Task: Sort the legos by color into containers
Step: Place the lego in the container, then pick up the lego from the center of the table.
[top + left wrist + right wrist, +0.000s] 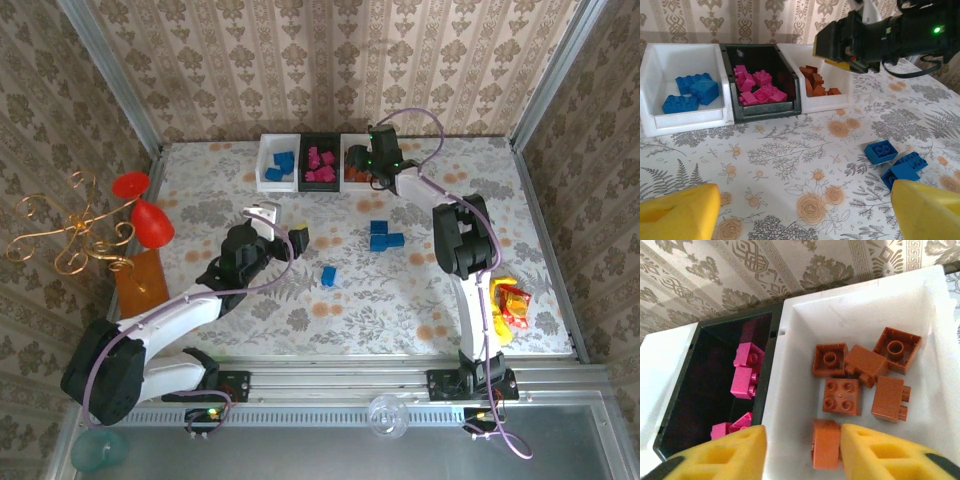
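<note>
Mostly squarish, studded orange-brown legos [841, 396]

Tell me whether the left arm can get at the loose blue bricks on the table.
Probably yes. The left claw is open and empty, the blue bricks lie on the table just ahead of it with nothing between, and the right claw is away over the bins.
</note>
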Robot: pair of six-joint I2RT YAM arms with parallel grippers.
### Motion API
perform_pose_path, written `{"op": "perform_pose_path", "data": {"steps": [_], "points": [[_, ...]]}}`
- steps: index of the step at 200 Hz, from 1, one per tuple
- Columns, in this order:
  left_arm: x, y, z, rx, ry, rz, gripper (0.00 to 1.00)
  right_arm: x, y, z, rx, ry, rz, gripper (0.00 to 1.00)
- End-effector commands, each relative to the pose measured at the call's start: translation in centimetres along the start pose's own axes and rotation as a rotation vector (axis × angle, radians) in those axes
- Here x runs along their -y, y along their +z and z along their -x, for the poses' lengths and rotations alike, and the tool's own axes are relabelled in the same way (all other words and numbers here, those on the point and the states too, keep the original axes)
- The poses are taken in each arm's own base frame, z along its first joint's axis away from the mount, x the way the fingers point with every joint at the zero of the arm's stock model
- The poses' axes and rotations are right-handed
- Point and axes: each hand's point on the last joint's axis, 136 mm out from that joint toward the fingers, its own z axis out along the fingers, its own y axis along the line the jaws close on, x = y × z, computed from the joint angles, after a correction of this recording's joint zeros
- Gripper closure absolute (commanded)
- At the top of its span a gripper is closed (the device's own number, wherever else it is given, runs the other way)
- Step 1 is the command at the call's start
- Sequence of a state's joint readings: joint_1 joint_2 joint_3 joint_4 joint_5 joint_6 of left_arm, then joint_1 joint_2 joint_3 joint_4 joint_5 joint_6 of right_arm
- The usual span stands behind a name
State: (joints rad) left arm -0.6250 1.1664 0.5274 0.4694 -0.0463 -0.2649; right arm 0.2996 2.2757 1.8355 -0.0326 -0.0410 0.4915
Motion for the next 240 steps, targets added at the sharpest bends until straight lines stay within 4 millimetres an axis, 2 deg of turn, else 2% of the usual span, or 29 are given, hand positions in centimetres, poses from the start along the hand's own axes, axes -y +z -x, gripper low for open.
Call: {"op": "perform_pose_path", "data": {"steps": [1,26,40,70,80,100,130,155,184,206,212,240], "points": [[-0.5,-0.3,-0.1,-0.005,0.016,0.02,0.1,-0.9,-2.5,1.6,0.014,-0.03,-0.012,0.49],[-0.5,-0.3,-0.1,-0.007,0.013,0.019,0.1,-0.5,-5.8,1.5,0.048,-0.05,-0.023,0.43],[-0.3,-0.4,0.0,-0.007,0.015,0.008,0.1,0.0,-7.9,0.2,0.055,-0.051,-0.02,0.4],[0.1,-0.3,-0.2,-0.02,0.013,-0.026,0.1,1.6,-12.0,-4.2,-0.003,-0.052,-0.039,0.35],[0.4,-0.2,-0.3,-0.031,0.01,-0.043,0.1,2.3,-12.8,-6.3,-0.055,-0.018,-0.05,0.34],[1.3,0.1,-0.6,-0.082,0.02,-0.093,0.12,2.3,-14.2,-9.7,-0.144,0.006,-0.032,0.33],[2.8,0.7,-1.2,-0.13,0.048,-0.132,0.14,3.8,-17.5,-11.8,-0.151,-0.09,-0.145,0.31],[4.0,1.4,-1.9,-0.17,0.091,-0.118,0.15,3.6,-19.0,-13.5,-0.205,-0.157,-0.166,0.29],[5.0,2.2,-4.1,-0.271,0.124,-0.07,0.15,3.2,-20.7,-14.0,-0.22,-0.185,-0.124,0.23],[5.8,2.3,-6.6,-0.363,0.137,-0.048,0.14,2.9,-21.8,-14.9,-0.246,-0.208,-0.081,0.19],[6.1,2.2,-7.3,-0.383,0.14,-0.04,0.14,2.5,-22.6,-14.5,-0.223,-0.209,-0.058,0.18],[7.7,2.2,-10.6,-0.47,0.143,-0.034,0.13,2.5,-23.7,-14.9,-0.174,-0.212,-0.017,0.08]]}}
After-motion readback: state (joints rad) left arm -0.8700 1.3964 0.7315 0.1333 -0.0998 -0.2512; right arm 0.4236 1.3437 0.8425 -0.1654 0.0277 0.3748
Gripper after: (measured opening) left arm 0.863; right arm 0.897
